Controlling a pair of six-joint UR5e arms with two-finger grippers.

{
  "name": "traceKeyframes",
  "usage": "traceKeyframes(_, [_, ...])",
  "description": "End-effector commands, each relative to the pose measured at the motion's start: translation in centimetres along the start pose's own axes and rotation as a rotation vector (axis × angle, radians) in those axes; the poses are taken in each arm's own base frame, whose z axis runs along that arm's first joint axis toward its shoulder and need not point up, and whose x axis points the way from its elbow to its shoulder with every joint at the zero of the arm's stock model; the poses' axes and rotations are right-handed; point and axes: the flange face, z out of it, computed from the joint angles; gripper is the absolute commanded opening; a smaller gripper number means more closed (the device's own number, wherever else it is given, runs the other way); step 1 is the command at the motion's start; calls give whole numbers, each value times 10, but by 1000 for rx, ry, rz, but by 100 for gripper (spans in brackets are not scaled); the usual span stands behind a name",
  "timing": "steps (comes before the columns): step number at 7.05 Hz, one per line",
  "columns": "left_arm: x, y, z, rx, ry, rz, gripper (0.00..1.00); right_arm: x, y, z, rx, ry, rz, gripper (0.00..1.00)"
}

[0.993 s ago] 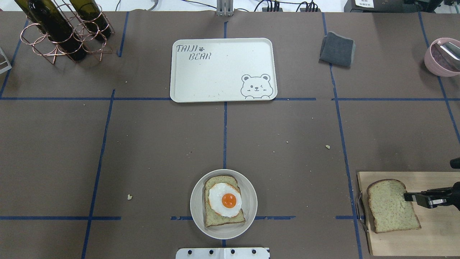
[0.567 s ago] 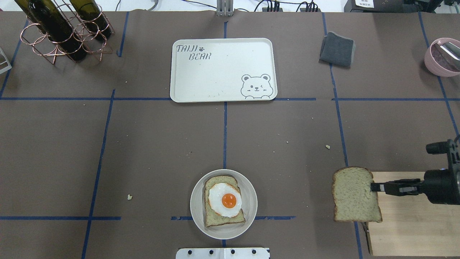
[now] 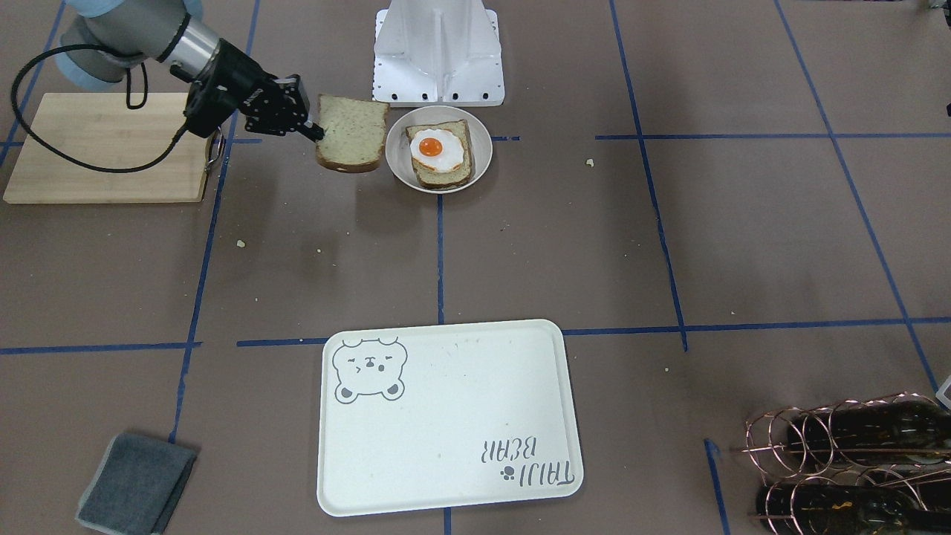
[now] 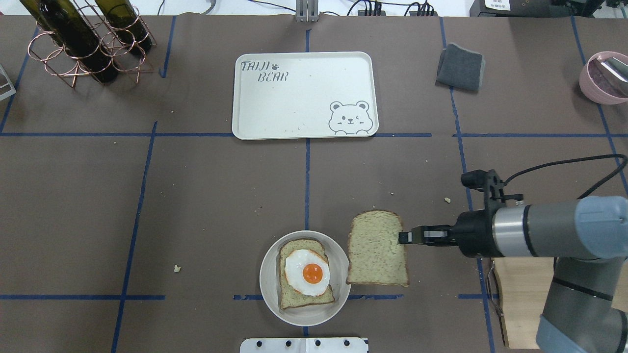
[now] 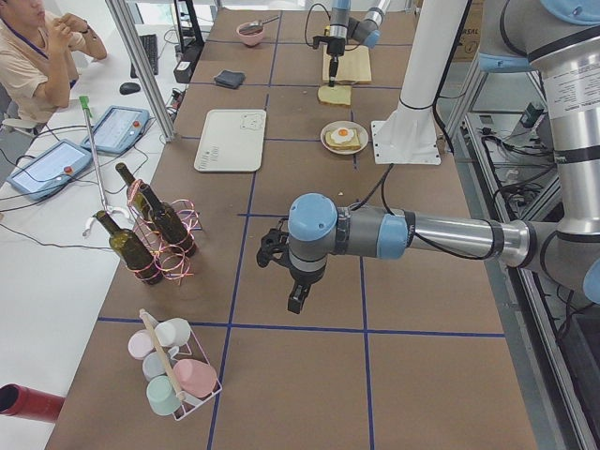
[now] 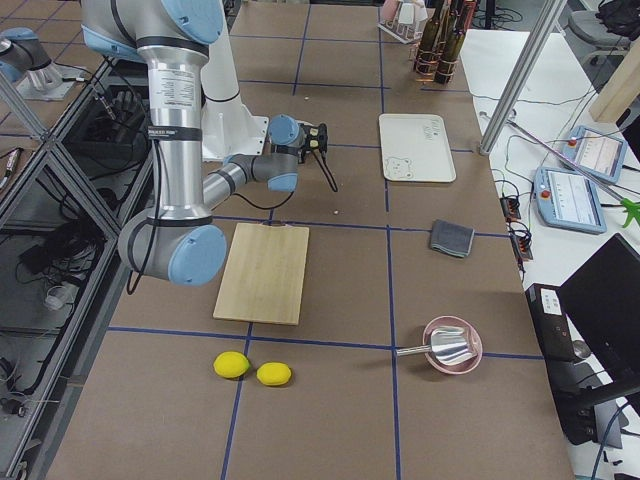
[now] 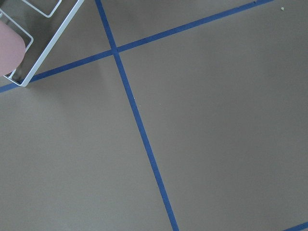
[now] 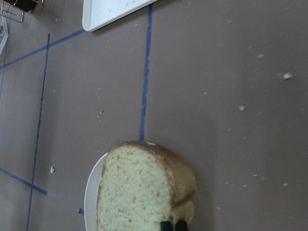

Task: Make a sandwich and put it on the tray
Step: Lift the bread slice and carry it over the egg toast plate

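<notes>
Jaws of right gripper (image 4: 402, 238) tight on bread slice (image 4: 375, 250) edge, just beside bowl (image 4: 268, 280) rim; left gripper (image 5: 295, 306) unclear.

Right claw (image 4: 401, 238) clamped; left claw (image 5: 294, 306) indistinct, hanging.

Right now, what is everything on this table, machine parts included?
Bowl: one, off-white, near the robot's base.
Loose bread slice: one, tan, held beside the bowl.
Second slice: one, tan, in the bowl under a white-and-orange fried egg.
Tray: one, cream, far centre.
Cutting board: one, wooden, robot's right.
Cloth: one, grey, far right.
Pink bowl: one, right end.
Lemons: two, yellow, right end.
Bottles: at least two, dark green, far left.
Cups: several, pastel, left end.
Right claw: black, shut on the loose slice.
Left claw: black, over the table's left end; state unclear.
</notes>
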Motion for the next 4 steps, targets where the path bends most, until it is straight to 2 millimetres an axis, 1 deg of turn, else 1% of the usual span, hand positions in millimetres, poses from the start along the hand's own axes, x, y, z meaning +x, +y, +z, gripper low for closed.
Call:
traceKeyframes(1, [0,0,0,0,0,1,100,-53,42,62,14,27,-8,0])
traceKeyframes(2, [-1,0,1,-2,0,-2,100,-59,43,77,12,33,-12,0])
traceKeyframes(3, [-1,0,1,-2,0,-2,100,-55,43,86,12,47,-23,0])
traceKeyframes(4, [-1,0,1,-2,0,-2,100,-60,40,93,26,44,-24,0])
